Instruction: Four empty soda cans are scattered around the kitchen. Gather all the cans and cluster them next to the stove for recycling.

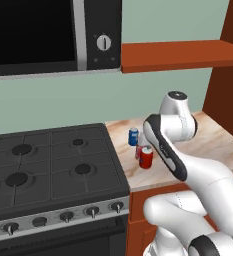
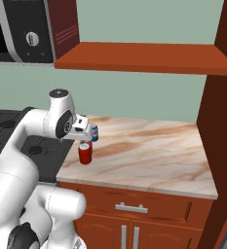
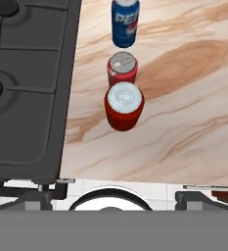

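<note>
Cans (image 3: 125,106) beside the stove (image 3: 27,88) look light, thin-walled, slick; best gripped mid-body. Jaws stand released, holding nothing.

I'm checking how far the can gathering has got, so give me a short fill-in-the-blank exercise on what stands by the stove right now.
1. The number of soda cans standing upright on the countertop beside the stove is ____.
2. The can farthest from the counter's front edge, the blue can, has two cans of the colour ____ in front of it.
3. The cans stand in a short ____ running from front to back.
4. The gripper holds ____.

Missing words: three; red; row; nothing
</note>
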Controlling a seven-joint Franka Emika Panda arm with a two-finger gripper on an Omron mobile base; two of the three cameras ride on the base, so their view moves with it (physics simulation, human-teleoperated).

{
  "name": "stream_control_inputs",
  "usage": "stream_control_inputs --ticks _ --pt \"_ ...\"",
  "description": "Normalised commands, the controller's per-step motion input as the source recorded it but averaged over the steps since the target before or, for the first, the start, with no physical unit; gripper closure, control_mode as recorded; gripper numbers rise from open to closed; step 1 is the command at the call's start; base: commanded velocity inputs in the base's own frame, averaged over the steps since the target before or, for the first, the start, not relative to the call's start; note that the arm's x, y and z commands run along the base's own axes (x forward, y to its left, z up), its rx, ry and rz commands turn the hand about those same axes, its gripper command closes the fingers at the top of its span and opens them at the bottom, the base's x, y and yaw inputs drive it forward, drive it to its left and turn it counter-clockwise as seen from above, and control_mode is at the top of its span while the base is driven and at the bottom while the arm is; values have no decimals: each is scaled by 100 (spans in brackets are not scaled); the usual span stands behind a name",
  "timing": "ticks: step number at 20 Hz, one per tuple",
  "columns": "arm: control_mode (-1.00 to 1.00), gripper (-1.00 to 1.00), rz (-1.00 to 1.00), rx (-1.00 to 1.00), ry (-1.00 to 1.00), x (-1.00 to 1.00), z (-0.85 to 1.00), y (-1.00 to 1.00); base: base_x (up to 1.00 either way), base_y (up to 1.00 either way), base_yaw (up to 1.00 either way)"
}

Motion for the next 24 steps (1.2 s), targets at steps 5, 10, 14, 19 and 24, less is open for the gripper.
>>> stream_control_inputs --ticks 5,10,14,19,24 --pt "-100 -100 0 -1 14 -28 0 0 0 0 0" --pt "-100 -100 0 0 1 -14 0 0 0 0 0" --pt "-100 -100 0 0 0 -4 0 0 0 0 0" --pt "100 -100 0 0 0 -20 0 -1 -11 -4 0" --pt "100 -100 0 0 0 0 0 0 -75 -39 -9"
